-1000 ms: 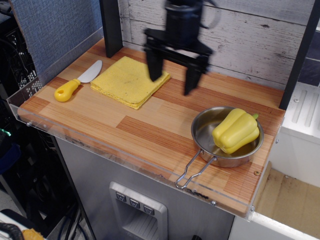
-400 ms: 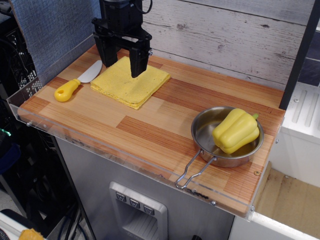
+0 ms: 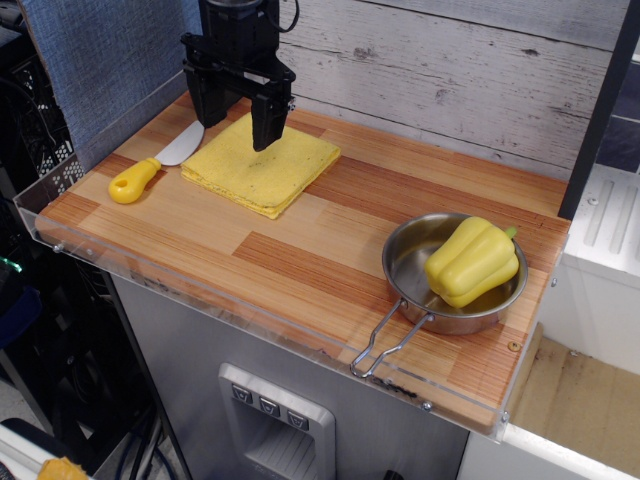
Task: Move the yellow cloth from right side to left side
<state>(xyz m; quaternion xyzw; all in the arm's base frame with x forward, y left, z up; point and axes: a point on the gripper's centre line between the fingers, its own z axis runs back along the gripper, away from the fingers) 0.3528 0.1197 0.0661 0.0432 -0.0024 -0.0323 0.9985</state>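
Swung left from mid-worktop a second ago, the tool (image 3: 236, 112) hangs vertically, fingers spread and empty, above the rear-left edge of the yellow cloth (image 3: 262, 162), which lies flat on the worktop's (image 3: 300, 250) left side beside a yellow-handled knife (image 3: 150, 167).

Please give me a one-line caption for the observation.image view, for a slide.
Open hand hovers over the yellow cloth on the table's left side, knife beside it, pepper in the pan at right.
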